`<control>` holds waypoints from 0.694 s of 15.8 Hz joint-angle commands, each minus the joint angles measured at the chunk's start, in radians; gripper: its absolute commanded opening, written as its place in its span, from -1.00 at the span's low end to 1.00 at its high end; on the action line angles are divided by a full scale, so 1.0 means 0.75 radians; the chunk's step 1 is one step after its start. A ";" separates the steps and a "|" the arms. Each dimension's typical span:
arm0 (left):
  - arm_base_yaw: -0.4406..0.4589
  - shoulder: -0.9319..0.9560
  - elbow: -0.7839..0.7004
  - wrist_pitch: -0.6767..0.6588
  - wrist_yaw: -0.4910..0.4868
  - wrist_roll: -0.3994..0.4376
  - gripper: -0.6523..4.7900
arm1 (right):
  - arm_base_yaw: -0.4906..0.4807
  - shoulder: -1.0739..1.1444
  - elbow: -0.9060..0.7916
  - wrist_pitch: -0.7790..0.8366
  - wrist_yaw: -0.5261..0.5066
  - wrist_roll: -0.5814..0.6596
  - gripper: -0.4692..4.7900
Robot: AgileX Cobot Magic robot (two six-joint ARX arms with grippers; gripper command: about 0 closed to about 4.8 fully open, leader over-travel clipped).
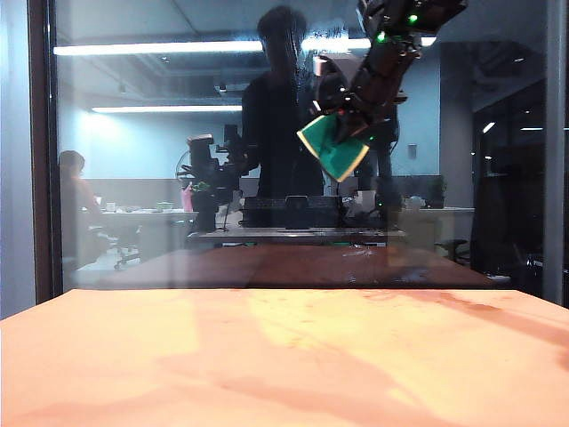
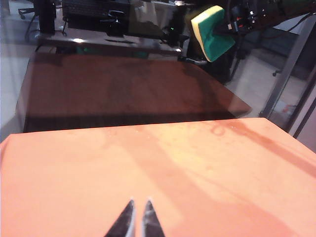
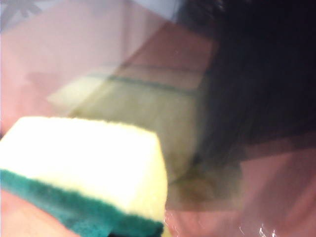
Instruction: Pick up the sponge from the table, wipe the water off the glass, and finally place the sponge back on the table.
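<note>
Holding sponge (image 1: 333, 148) in right gripper (image 1: 348, 114) high against glass (image 1: 160, 160); left gripper (image 2: 137, 223) raised over table (image 2: 74, 173)

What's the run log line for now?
right end effector: shut on sponge, raised at glass | left end effector: shut, raised over table

The right hand (image 1: 351, 120) is hard to make out in the exterior view: its fingers lie dark against the sponge (image 1: 334, 148), and its arm runs off the upper edge. In the right wrist view that hand's fingers are out of frame, the sponge (image 3: 84, 168) just before it is blurred and cut at the edge, and its mirrored image in the glass (image 3: 237, 89) is only a hazy smear. No droplets of water can be picked out near the hand; too fine. Only the left hand's (image 2: 138, 219) fingertips show, the rest cut off over the bench (image 2: 74, 177).
</note>
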 commanded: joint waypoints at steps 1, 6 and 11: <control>0.000 0.002 0.007 0.018 -0.004 0.006 -0.67 | 0.073 -0.022 0.053 0.134 -0.001 -0.014 -0.86; 0.000 0.002 0.007 0.018 -0.004 0.006 -0.67 | 0.064 -0.023 0.230 0.178 0.113 -0.019 -0.86; 0.000 0.002 0.007 0.018 -0.003 0.006 -0.67 | 0.046 -0.023 0.431 0.188 0.177 -0.019 -0.86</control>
